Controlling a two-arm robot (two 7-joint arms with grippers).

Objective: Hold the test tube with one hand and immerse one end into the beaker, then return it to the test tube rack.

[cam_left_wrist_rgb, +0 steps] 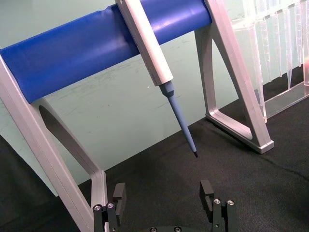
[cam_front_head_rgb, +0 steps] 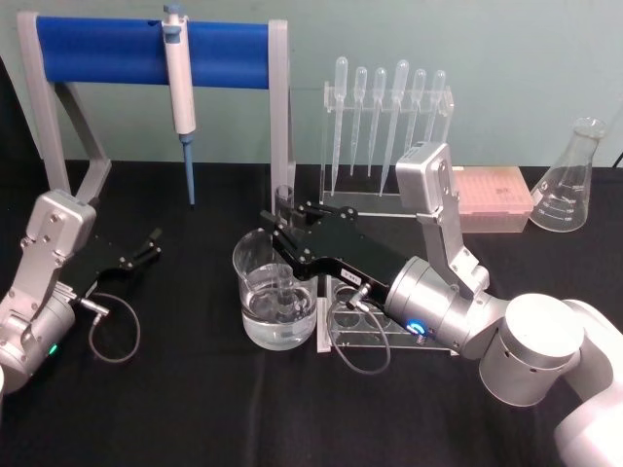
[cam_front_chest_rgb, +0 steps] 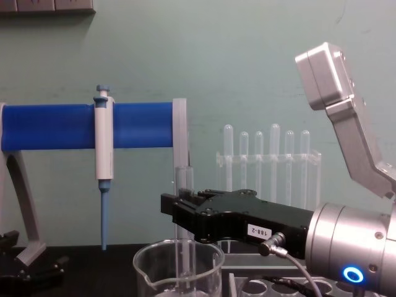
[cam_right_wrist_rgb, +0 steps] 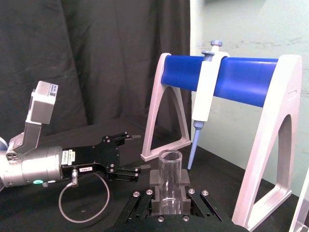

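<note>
Two hands: I have the right hand (cam_front_head_rgb: 275, 226) over the beaker, the left hand (cam_front_head_rgb: 149, 243) parked low at my left above the black surface (cam_front_head_rgb: 195, 409).
Writing: I read "188-2" on a white label on the right hand's black body in the chest view; the left hand carries a small white label I cannot read; the flask (cam_front_head_rgb: 569, 180) shows printed scale marks too small to make out.
Test tube: I see the test tube (cam_front_chest_rgb: 184, 216) as a long clear glass tube with an open rimmed top, standing upright.
Tube position: its top rises above the right hand's fingers (cam_front_chest_rgb: 185, 213), its lower end reaches down inside the beaker (cam_front_head_rgb: 275, 292).
Right hand state: pinched on the test tube just below its rim, as the right wrist view shows with the tube (cam_right_wrist_rgb: 170, 181) between the pads.
Left hand state: fingers (cam_left_wrist_rgb: 118, 198) spread apart, holding nothing.
Beaker: wide clear glass with a pouring spout, part filled with clear liquid, standing beside a clear tube rack (cam_front_head_rgb: 360, 336).
Behind: a blue-and-white pipettor (cam_front_head_rgb: 180, 92) hangs on a stand (cam_front_head_rgb: 97, 53) with a blue bar; plastic pipettes (cam_front_head_rgb: 384, 107) stand in a clear rack; a pink box (cam_front_head_rgb: 492, 195) sits near the flask.
</note>
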